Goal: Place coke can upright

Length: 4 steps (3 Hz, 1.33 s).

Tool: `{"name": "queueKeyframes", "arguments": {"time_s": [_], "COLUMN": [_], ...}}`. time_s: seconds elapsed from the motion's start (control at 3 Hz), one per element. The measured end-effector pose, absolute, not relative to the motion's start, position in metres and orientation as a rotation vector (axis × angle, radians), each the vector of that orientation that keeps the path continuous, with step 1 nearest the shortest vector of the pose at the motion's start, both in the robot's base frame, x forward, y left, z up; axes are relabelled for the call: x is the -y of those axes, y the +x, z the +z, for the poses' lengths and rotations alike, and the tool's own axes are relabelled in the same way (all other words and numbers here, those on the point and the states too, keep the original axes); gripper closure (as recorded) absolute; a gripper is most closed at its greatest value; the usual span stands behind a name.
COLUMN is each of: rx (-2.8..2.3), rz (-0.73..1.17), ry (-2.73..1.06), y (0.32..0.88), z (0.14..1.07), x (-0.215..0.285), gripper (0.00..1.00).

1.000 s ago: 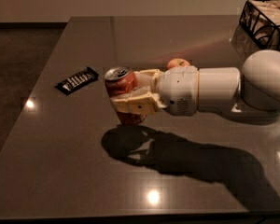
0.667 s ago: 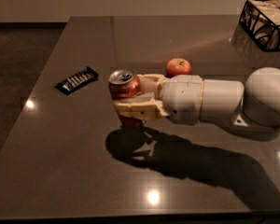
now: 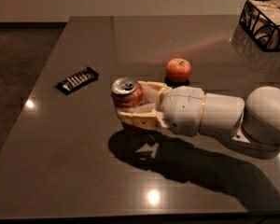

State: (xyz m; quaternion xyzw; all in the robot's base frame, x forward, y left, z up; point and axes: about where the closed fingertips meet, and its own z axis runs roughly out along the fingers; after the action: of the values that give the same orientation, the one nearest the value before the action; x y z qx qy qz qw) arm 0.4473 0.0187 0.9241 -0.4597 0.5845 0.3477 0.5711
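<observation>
The apple (image 3: 178,70) sits on the dark tabletop (image 3: 79,153), and everything else is placed from it. The coke can (image 3: 128,96) is near the apple, a little toward the camera and toward the left edge of the view, with a clear gap between the two. The can stands nearly upright. Its silver pull-tab top faces up and leans slightly toward the camera.

The gripper (image 3: 130,101) is at the can, reaching in from the right side of the view on a thick white arm (image 3: 224,115) that passes in front of the apple without touching it. Its cream jaws are closed around the can's red body, one on the apple's side and one on the camera's side, open only as wide as the can. The can's base shows below the lower jaw, but I cannot tell whether the can rests on the tabletop or hangs just above it. A dark shadow (image 3: 177,157) lies on the tabletop under the arm and the can.

A flat black candy bar (image 3: 77,80) lies well apart from the apple, beyond the can toward the left edge. A black wire basket (image 3: 266,17) stands far behind the apple at the right rear corner.
</observation>
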Motion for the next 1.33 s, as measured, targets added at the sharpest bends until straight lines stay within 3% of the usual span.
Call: {"name": "queueKeyframes", "arguments": {"time_s": [0.67,1.33], "rx": [-1.323,-1.284], "rz": [0.827,0.856], "ry": [-1.054,-1.033], "y": [0.45,0.453], "z": [0.905,0.898], "x": [-0.019,-0.02], "gripper": [0.98,0.53]}}
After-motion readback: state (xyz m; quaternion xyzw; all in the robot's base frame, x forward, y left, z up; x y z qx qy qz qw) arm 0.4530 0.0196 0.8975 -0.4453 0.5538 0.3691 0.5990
